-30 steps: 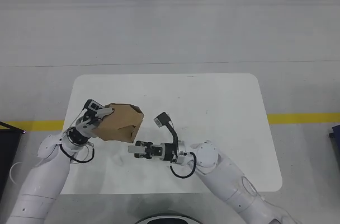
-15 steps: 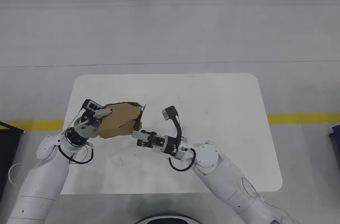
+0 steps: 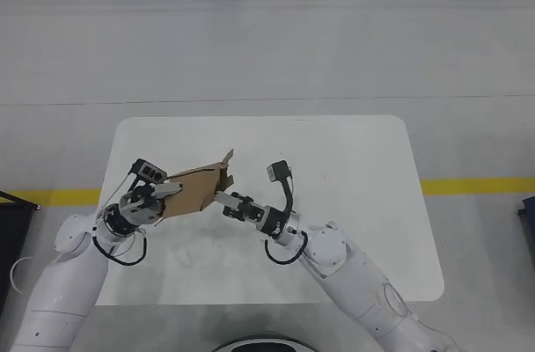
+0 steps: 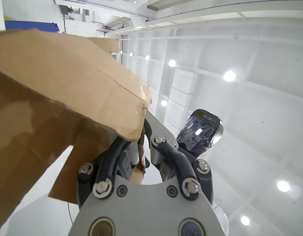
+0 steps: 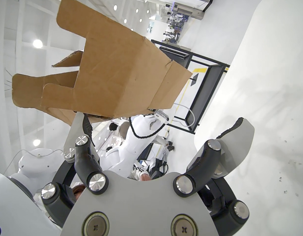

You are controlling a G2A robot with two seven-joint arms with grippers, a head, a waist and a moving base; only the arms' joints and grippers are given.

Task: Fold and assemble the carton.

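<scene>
L gripper (image 4: 141, 148) is clamped on the carton (image 4: 55, 87). A cardboard flap edge runs down between its two fingers, pinched tight. In top view, L gripper (image 3: 160, 190) sits at the carton's left end, over the left part of the table (image 3: 338, 158).

R gripper (image 5: 160, 120) has its fingers spread wide apart w/ nothing gripped. One finger (image 5: 79, 124) touches the underside edge of the carton (image 5: 122, 74); the other finger (image 5: 237, 133) is well apart from the cardboard, w/ the white tabletop behind it. In top view, R gripper (image 3: 230, 201) is right at the carton's right end, the arm coming in from the robot's right side.

The carton (image 3: 193, 188) is brown cardboard, partly opened into a box-ish sleeve, not closed up. It hangs tilted between the two grippers and looks lifted off the tabletop. Loose flaps stick out at the end nearer R gripper, and one flap corner pokes up toward the far side of the table. R wrist view shows several unfolded tabs splayed at the open end and a short flap hanging at the other end.

Around: white table w/ rounded corners; yellow floor stripe (image 3: 483, 186) past its right edge; black frame (image 3: 5, 201) on the floor at far left.
</scene>
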